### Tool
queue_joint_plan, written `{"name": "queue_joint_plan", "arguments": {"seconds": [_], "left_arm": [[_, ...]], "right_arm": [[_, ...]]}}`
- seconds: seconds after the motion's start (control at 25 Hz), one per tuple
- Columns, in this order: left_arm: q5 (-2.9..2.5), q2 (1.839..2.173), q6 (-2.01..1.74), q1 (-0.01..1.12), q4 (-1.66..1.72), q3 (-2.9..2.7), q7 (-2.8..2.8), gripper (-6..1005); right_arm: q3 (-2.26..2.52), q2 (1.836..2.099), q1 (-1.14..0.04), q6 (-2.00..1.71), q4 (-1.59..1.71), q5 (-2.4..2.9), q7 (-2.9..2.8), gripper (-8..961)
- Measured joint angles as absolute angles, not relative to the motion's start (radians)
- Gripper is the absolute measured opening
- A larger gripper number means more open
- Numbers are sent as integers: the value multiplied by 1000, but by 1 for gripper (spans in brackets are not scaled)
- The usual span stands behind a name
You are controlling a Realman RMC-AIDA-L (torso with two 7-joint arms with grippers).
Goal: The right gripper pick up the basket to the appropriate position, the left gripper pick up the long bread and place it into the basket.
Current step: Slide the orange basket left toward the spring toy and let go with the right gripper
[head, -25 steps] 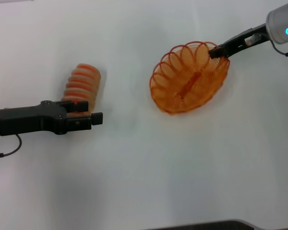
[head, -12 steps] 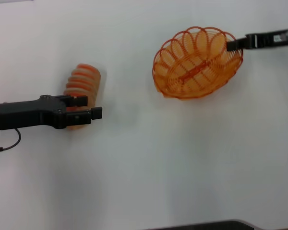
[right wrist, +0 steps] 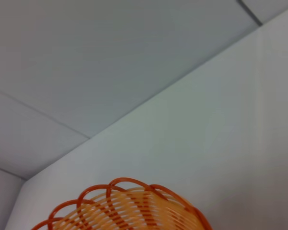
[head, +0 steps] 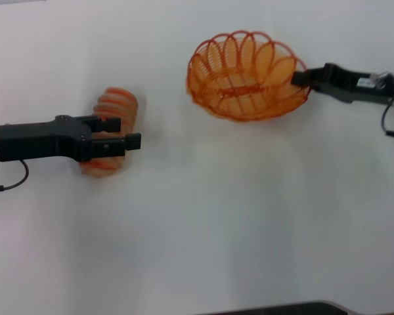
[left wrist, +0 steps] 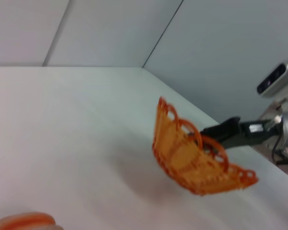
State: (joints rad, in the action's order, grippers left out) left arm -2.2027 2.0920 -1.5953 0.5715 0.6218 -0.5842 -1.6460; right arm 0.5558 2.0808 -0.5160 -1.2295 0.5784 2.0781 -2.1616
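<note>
The orange wire basket hangs tilted above the white table, held at its right rim by my right gripper, which is shut on the rim. The basket also shows in the left wrist view with the right gripper behind it, and its rim shows in the right wrist view. The long bread lies on the table at the left; a bit of it shows in the left wrist view. My left gripper is open over the bread's middle, both fingers reaching across it.
The white table spreads wide in front of and between the two arms. A dark edge runs along the near side. Grey walls stand behind the table.
The right gripper has lifted the basket off the table and carried it left and farther away. The left gripper has moved farther along the bread; the bread has stayed put.
</note>
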Motion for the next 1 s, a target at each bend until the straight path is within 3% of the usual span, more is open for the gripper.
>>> {"name": "queue_joint_plan", "arguments": {"seconds": [0.52,1.0], "left_arm": [[-2202,2089,-1592,585,618,-583,-1654,779],[-2203,2088,-1588,589,620,-582,-1660,780]], "right_arm": [[563,2085,-545,-1173,344,1952,-2006,104],[562,2087,-505,-1276,316,1950,-1963,588]]}}
